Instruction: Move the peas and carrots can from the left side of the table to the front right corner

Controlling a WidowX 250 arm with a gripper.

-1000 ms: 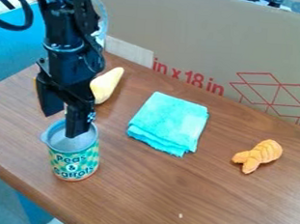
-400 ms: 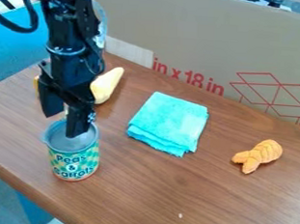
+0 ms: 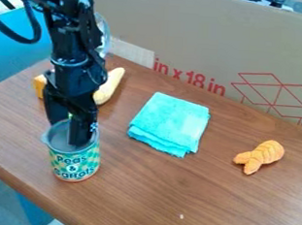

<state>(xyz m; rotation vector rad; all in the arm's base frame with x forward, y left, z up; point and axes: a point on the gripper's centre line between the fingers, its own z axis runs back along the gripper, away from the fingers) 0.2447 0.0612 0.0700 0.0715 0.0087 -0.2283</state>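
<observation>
At the near side of the desk [image 3: 141, 191], a small pale speck [image 3: 181, 216] is seen to the right of the can. The can [image 3: 75, 162], labelled with checks and lettering, is stood upright near the desk's left edge, its long axis vertical and its open mouth pointed up. The hand [image 3: 67, 132] is held directly over that mouth, pointed down, its two fingers parted with a gap between them. One finger is set down inside the rim; the other is placed at the rim's far left, and whether it lies inside or outside the wall cannot be told. No thing is seen to be gripped.

Farther right, an orange plaited piece [image 3: 264, 155] is laid flat, its long axis slanted, its forked end pointed toward the near left. Between it and the can, somewhat farther back, a folded turquoise cloth [image 3: 171, 120] is spread flat. Behind the hand, a pale yellow tapered piece [image 3: 110, 86] is laid with its narrow end pointed away, and a yellow-orange piece [image 3: 40, 85] is partly hidden by the arm [image 3: 71, 41]. At the back, the desk is bounded by a cardboard panel [image 3: 204, 38] with red print.
</observation>
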